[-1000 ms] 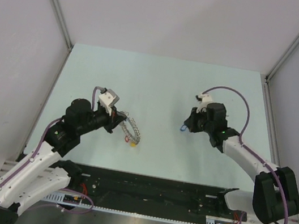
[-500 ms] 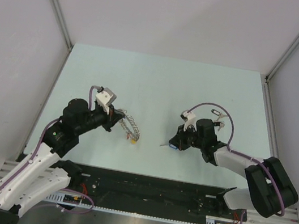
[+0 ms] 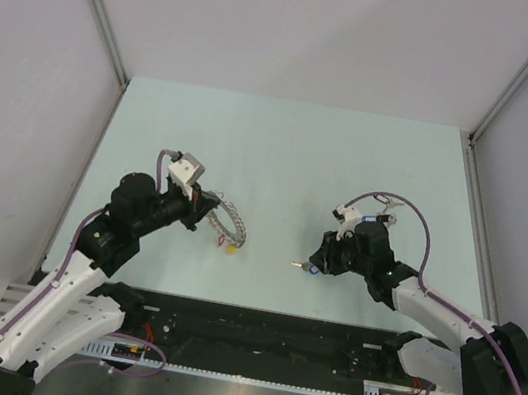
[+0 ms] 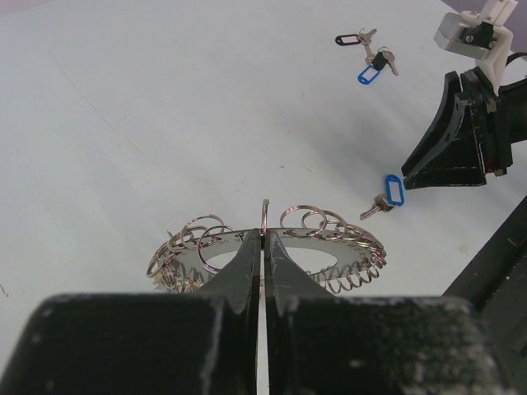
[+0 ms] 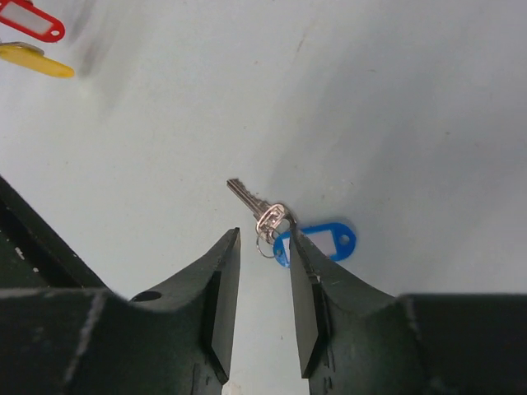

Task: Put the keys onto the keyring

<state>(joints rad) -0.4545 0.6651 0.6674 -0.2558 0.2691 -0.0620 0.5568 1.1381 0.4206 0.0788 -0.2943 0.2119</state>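
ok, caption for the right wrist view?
Right gripper open, blue-tagged key on the table just ahead; red tag, yellow tag top left.

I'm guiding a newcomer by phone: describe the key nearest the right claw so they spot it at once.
On the pale table, find the right arm's claw. Just off its parted tips lies a small silver key with a blue tag. The other blue-tagged key lies farther off beside a black-tagged one; this one lies alone.

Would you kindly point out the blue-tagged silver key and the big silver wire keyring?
Blue-tagged silver key (image 5: 269, 217): right wrist view, key head.
Big silver wire keyring (image 4: 264, 214): left wrist view, upright wire end.
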